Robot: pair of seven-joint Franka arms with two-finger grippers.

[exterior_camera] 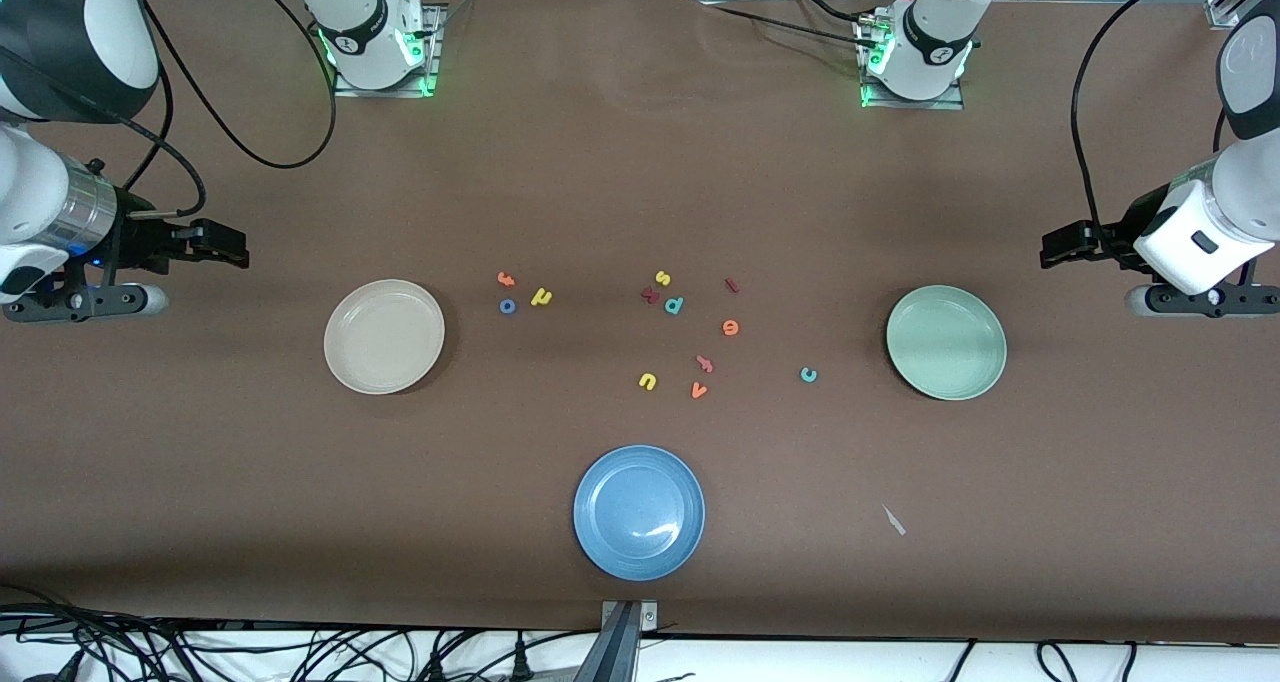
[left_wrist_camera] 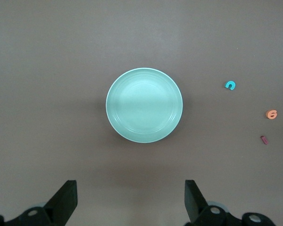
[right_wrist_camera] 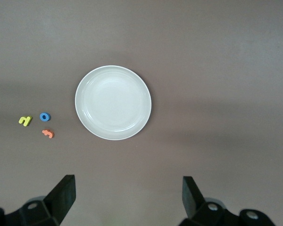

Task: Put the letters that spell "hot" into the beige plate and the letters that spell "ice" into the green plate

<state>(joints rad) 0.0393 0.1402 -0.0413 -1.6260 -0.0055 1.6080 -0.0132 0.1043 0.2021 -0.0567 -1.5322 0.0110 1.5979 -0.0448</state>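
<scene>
A brown bench (exterior_camera: 640, 162) fills the front view, its edge nearest the camera hung with cables. My two arms wait at its two ends, forearms level, wrists bent down. My right gripper (exterior_camera: 225, 247) hovers over the bench's right-arm end; my left gripper (exterior_camera: 1065, 247) hovers over the left-arm end. Both stand with jaws wide and hold nothing.

The beige plate (exterior_camera: 384, 336) lies toward the right arm's end, the green plate (exterior_camera: 946, 342) toward the left arm's end, and a blue plate (exterior_camera: 639, 511) sits near the edge closest to the camera; no letter lies in any of them. Between beige and green the letters are scattered. The orange t (exterior_camera: 506, 279), blue o (exterior_camera: 507, 306) and yellow h (exterior_camera: 541, 297) cluster beside the beige plate. The dark red i (exterior_camera: 732, 285), orange e (exterior_camera: 730, 328) and teal c (exterior_camera: 808, 374) lie nearer the green plate. Amid them are a yellow s (exterior_camera: 662, 278), a teal d (exterior_camera: 674, 305), a yellow u (exterior_camera: 647, 381) and an orange v (exterior_camera: 698, 390).

My left wrist view looks straight down on the green plate (left_wrist_camera: 144, 104), with my fingers (left_wrist_camera: 63, 200) spread wide at the frame's edge. It catches only the c (left_wrist_camera: 230, 85), e (left_wrist_camera: 271, 114) and i (left_wrist_camera: 263, 139), and part of a pink letter at the right edge.

My right wrist view shows the beige plate (right_wrist_camera: 113, 102), my spread fingers (right_wrist_camera: 61, 195), and only the h (right_wrist_camera: 24, 120), o (right_wrist_camera: 45, 117) and t (right_wrist_camera: 48, 133).
</scene>
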